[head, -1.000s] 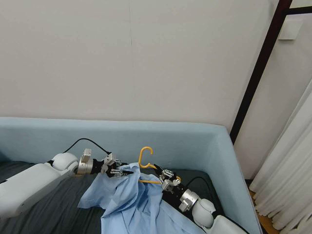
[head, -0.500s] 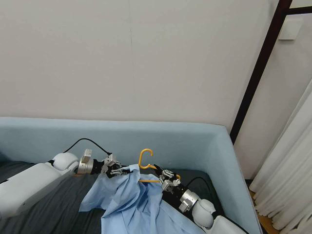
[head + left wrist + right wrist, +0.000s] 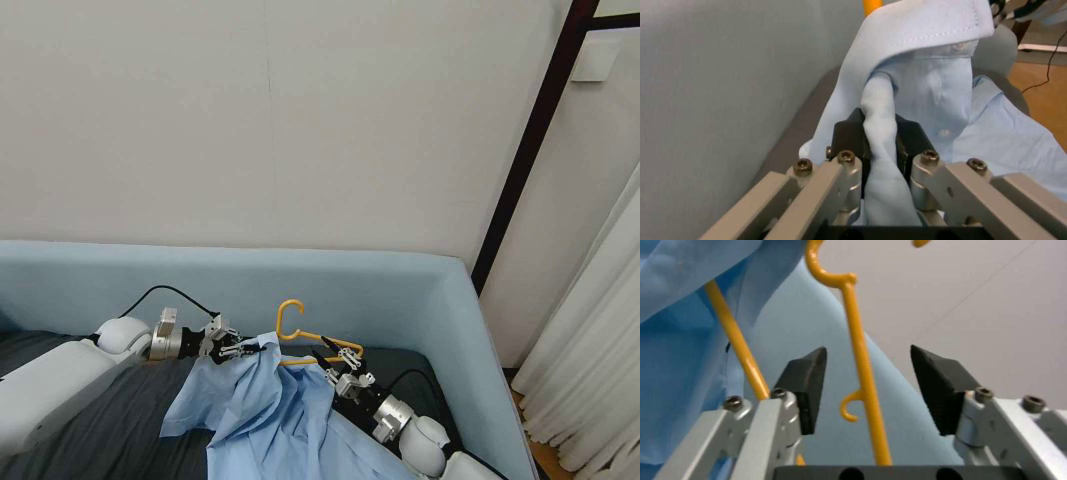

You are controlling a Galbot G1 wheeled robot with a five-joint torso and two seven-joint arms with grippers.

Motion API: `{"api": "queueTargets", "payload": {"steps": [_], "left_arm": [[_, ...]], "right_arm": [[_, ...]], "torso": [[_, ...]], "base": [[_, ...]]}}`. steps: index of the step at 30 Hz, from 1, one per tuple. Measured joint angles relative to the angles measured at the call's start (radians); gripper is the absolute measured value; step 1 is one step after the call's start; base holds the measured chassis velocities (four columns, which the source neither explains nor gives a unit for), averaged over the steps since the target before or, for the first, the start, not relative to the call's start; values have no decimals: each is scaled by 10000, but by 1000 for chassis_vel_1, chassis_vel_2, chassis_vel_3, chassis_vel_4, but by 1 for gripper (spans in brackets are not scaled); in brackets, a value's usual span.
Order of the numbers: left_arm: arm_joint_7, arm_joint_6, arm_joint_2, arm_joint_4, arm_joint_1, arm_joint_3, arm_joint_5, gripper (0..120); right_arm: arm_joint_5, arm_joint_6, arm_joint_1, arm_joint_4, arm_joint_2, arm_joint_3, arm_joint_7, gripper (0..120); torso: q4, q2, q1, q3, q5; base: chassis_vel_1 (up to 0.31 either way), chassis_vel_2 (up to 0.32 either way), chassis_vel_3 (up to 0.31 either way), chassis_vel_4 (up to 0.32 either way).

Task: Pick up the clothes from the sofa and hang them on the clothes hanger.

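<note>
Now the left hand (image 3: 880, 145) is clamping a twisted fold of the blue shirt (image 3: 270, 420) just below its collar. At three o'clock from it, the right hand (image 3: 345, 372) is holding its fingers apart, the yellow hanger (image 3: 863, 365) passing between them. The shirt is draping onto the sofa (image 3: 420, 300) seat.

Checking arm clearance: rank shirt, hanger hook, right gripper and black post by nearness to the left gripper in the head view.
1. shirt, clamped in the left gripper.
2. hanger hook, just to its right.
3. right gripper, farther right, at the hanger.
4. black post, far right.
</note>
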Motion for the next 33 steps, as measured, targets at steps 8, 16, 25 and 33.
{"api": "queueTargets", "payload": {"steps": [8, 16, 25, 33], "left_arm": [[13, -114, 460, -119, 1437, -1240, 96, 7], [158, -249, 1329, -746, 3897, -4122, 123, 7], [239, -473, 1413, -1049, 5000, -5159, 125, 7], [279, -724, 1216, -1103, 5456, -5397, 274, 7]], "right_arm": [[886, -339, -1101, 1335, -375, 550, -13, 84], [1987, -1346, -1869, 1309, -407, 939, 169, 100], [3073, -2693, -1947, 401, -86, 465, -20, 100], [2901, -3009, -1351, -907, 405, -515, -510, 100]], "torso": [[1, 0, 0, -1, -1], [5, 0, -2, -2, 2], [-4, 0, -1, -1, -1], [1, 0, -1, 0, -1]], "base": [[0, 0, 0, 0], [0, 0, 0, 0], [0, 0, 0, 0], [0, 0, 0, 0]]}}
